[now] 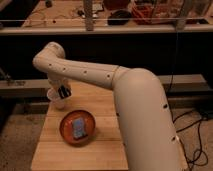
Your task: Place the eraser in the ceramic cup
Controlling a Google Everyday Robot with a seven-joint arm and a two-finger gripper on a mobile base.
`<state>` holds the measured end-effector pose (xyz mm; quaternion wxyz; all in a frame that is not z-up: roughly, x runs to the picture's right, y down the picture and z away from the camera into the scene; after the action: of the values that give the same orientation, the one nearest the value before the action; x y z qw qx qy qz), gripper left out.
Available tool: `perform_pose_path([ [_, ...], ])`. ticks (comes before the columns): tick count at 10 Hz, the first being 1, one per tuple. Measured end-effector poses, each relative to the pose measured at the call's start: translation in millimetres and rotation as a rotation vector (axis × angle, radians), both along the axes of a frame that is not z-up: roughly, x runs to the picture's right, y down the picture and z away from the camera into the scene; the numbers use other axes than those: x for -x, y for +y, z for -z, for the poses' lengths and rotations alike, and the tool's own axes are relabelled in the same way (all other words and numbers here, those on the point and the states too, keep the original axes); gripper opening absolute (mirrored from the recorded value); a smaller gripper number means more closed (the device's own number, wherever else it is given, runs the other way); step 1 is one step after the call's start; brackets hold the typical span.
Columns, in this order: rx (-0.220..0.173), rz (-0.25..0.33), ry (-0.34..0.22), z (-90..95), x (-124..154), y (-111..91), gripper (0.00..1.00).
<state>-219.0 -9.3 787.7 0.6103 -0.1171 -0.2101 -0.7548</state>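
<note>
Fig.: gripper (pixel 63 92) at rim of ceramic cup (pixel 55 99), back-left of wooden table (pixel 100 146).
Grip state: cannot tell. Cup upright, nr orange plate (pixel 62 129); blue-grey flat obj. (pixel 77 128) lies on plate. Cannot make out eraser.

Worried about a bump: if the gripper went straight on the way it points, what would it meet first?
Probably the ceramic cup, just under the downward-pointing gripper; depth is unclear, so it might miss the rim.
</note>
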Motion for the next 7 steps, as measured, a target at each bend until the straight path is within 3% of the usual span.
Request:
perform_pose_path([
  [7,0.013,-0.007,-0.002,-3.7,-1.5,3.6,0.23],
])
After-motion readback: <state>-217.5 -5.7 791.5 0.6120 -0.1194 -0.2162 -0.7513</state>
